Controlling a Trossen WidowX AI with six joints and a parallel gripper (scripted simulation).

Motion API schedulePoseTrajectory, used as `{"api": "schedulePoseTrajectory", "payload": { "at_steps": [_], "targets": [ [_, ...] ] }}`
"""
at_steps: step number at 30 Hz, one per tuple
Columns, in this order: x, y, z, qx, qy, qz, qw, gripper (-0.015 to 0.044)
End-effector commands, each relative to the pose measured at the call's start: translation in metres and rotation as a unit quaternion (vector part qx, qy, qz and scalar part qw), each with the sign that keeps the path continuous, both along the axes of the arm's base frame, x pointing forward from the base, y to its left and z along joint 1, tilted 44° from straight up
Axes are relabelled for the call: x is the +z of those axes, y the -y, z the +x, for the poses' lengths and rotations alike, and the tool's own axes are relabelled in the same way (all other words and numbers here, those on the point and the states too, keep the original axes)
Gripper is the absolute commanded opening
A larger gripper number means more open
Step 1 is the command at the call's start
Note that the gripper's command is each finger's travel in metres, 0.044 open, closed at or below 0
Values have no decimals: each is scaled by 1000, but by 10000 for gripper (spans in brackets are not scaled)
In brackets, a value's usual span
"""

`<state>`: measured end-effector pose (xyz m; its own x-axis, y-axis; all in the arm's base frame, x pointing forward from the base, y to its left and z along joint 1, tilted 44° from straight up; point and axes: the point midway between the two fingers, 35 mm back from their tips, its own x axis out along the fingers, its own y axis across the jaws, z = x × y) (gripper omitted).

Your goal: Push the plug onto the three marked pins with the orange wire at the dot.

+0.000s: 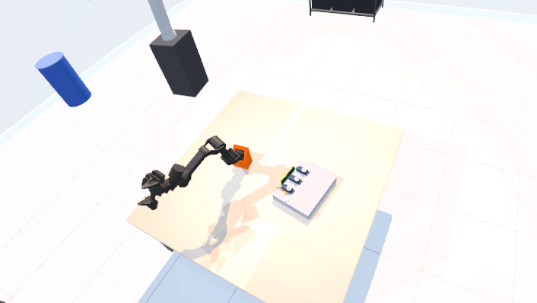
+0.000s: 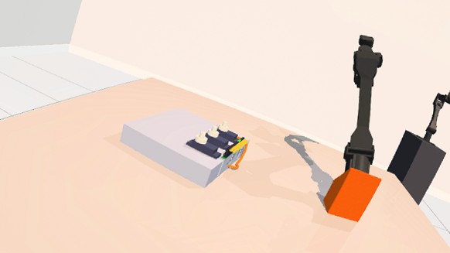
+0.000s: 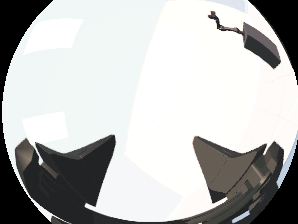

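A pale grey holder block (image 1: 319,190) (image 2: 157,150) lies on the table. Three dark servos with white horns sit along one edge, including the middle servo (image 1: 294,179) (image 2: 216,141). A dark and green strip (image 1: 287,175) runs beside them; yellow shows along that edge in the exterior view. An orange lead (image 1: 282,189) (image 2: 245,155) loops outside the edge. The plug, single pins and dot are too small to tell. My gripper (image 1: 141,195) (image 3: 154,136) is open and empty, far from the holder. Its fingers cannot be made out in the exterior view.
An orange block (image 1: 247,160) (image 2: 355,195) stands under the arm's base on the table (image 1: 323,129) (image 2: 96,209). A dark pedestal (image 1: 182,65) (image 2: 423,171) (image 3: 260,45) bears another arm. A blue cylinder (image 1: 68,85) stands beyond the table.
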<state>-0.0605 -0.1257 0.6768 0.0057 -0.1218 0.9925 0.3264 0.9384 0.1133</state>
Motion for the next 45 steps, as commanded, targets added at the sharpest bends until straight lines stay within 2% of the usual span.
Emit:
{"api": "schedulePoseTrajectory", "payload": {
  "at_steps": [1, 11, 30, 45],
  "targets": [
    [0, 0, 0, 0, 0, 0, 1000, 374],
    [-7, 15, 8, 12, 8, 26, 1000, 115],
    [-39, 66, 53, 55, 1, 126, 990, 115],
    [-76, 94, 112, 82, -50, 210, 973, 115]
  ]
}}
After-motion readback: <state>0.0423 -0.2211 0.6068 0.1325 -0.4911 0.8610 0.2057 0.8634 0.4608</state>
